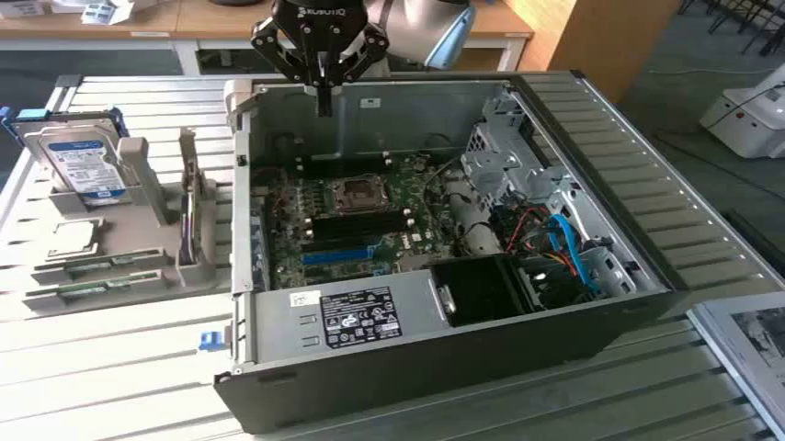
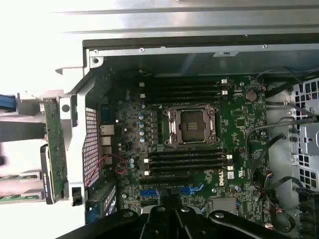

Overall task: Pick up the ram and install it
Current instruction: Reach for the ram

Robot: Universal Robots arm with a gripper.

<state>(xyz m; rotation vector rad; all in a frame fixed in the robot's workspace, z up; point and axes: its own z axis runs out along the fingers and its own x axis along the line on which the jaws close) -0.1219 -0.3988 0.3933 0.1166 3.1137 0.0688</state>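
Note:
Two green ram sticks (image 1: 96, 266) lie flat in a grey holder (image 1: 153, 197) at the exterior view's left, beside the open computer case (image 1: 405, 367). In the wrist view the ram sticks (image 2: 14, 177) show as pale green strips outside the case wall. My gripper (image 1: 324, 103) hangs shut and holding nothing above the far wall of the case, well away from the ram. The gripper (image 2: 169, 215) looks down on the motherboard (image 2: 199, 144), where black memory slots (image 2: 187, 160) run on both sides of the open processor socket (image 2: 191, 127).
The holder also carries a hard drive (image 1: 84, 165), a silver processor chip (image 1: 73, 239) and an upright card (image 1: 189, 216). Inside the case are a drive cage (image 1: 503, 152), cables (image 1: 558, 243) and a black fan shroud (image 1: 484, 289). The table is slatted metal (image 1: 123, 367).

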